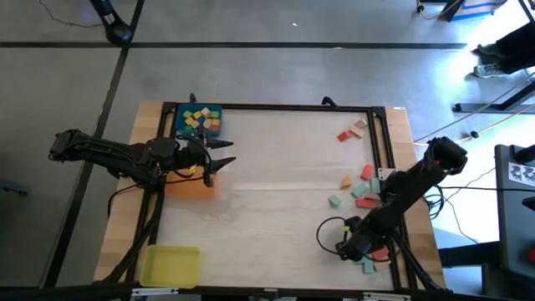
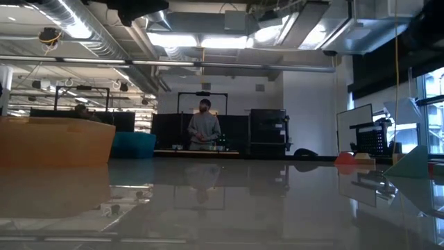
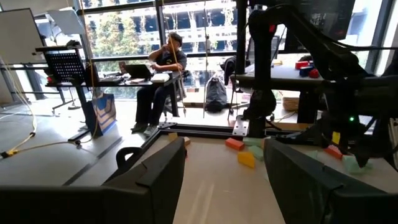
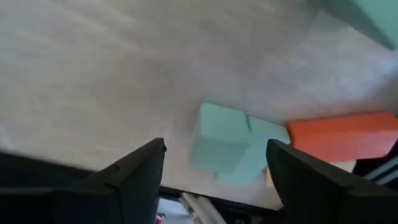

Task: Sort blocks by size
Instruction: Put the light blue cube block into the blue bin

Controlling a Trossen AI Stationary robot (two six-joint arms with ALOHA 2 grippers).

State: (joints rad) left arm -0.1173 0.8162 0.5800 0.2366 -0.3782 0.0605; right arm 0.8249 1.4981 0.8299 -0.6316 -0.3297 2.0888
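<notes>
High view, left gripper (image 1: 219,159) spread wide over the orange tray (image 1: 191,186), small blocks (image 1: 201,119) heaped in the blue tray (image 1: 179,113), right gripper (image 1: 344,247) wide open, empty, beside a teal block (image 4: 217,138) and red bar (image 4: 344,137).

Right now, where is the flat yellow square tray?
In the high view, the flat yellow square tray lies at the table's near left corner, below the orange tray and the left end effector, far from the loose blocks on the right.
</notes>
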